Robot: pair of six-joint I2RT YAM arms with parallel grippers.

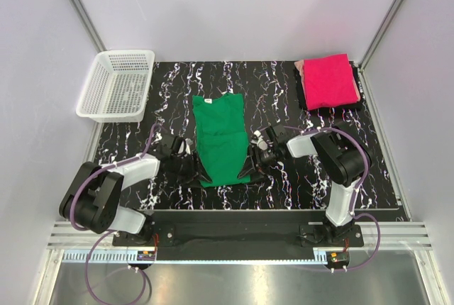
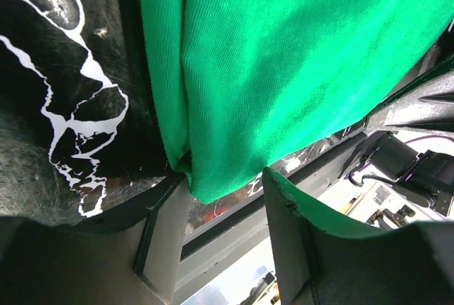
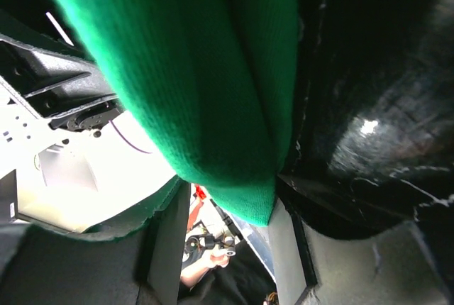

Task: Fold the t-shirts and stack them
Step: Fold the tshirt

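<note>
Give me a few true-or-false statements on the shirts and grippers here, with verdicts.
1. The green t-shirt lies between the left gripper and the right gripper. True.
2. The pink t-shirt sits in the basket. False: it lies folded at the far right corner of the table; the basket stands far left.
3. Both grippers have green cloth between their fingers. True.
4. The pink t-shirt is stacked on the green one. False: they lie apart.

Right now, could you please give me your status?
Left gripper, right gripper: both part open around green t-shirt, near corners. Pink t-shirt folded, far right. Basket far left, out of the way.
</note>
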